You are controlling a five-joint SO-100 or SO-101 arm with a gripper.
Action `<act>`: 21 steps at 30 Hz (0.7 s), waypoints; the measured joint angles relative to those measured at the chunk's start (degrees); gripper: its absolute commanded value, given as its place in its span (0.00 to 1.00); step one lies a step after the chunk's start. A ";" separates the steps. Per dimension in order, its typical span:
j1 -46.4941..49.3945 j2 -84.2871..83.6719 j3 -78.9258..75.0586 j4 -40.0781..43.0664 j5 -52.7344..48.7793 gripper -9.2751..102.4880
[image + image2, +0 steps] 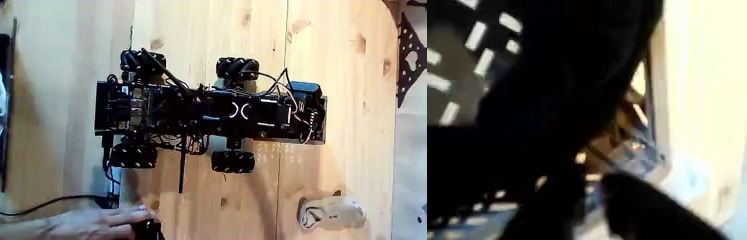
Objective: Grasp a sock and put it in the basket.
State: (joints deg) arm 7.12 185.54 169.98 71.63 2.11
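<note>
Whitish soft sock, crumpled lump with greyish edging, lies on pale pine surface near its bottom edge in fixed view, toward right. I read arm folded along wheeled base, so sock sits below and right of it, well apart; long axis roughly left-right. Black lattice basket close under wrist camera, hard perforated walls. Tool dark, blurred; cannot tell whether apart or together. Person's hand at bottom-left edge.

A pale wood table top with knots; a black sheet with heart-shaped holes lies at the fixed view's right edge.
</note>
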 measured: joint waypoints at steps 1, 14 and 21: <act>0.00 0.00 0.00 0.00 0.00 0.11; -3.96 0.09 -2.37 0.53 -3.60 0.16; -3.78 -3.16 -17.05 3.60 0.53 0.19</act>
State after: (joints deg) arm 3.34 182.37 152.93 75.23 2.64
